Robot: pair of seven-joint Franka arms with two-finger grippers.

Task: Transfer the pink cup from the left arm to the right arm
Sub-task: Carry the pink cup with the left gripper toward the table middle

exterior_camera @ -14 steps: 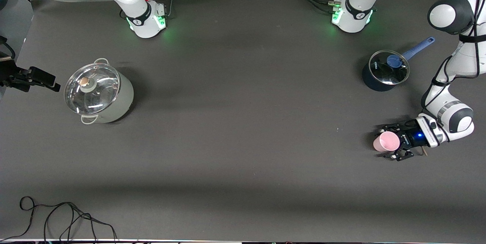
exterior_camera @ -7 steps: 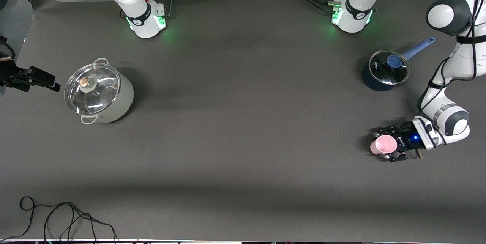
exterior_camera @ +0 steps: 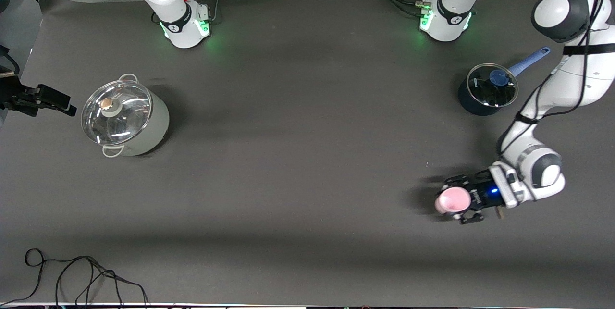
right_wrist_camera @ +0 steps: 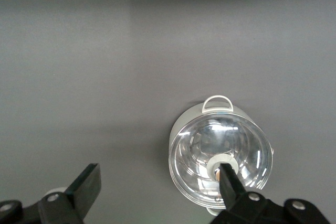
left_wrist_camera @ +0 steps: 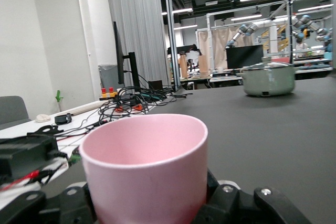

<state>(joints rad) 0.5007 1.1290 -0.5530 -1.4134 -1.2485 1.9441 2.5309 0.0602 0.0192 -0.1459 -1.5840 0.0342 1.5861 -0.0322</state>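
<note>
The pink cup (exterior_camera: pixel 452 200) sits upright, clamped in the horizontal left gripper (exterior_camera: pixel 459 200); right gripper (right_wrist_camera: pixel 157 182) gapes.

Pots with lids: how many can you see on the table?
2. The big pale green pot sits toward the right arm's end of the table. The small dark blue saucepan sits toward the left arm's end, farther from the front camera than the pink cup.

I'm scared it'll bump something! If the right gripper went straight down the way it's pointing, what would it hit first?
Probably the pale green pot. The open right gripper points down at the table with one finger over the pot's glass lid, so it likely meets that lid first.
</note>
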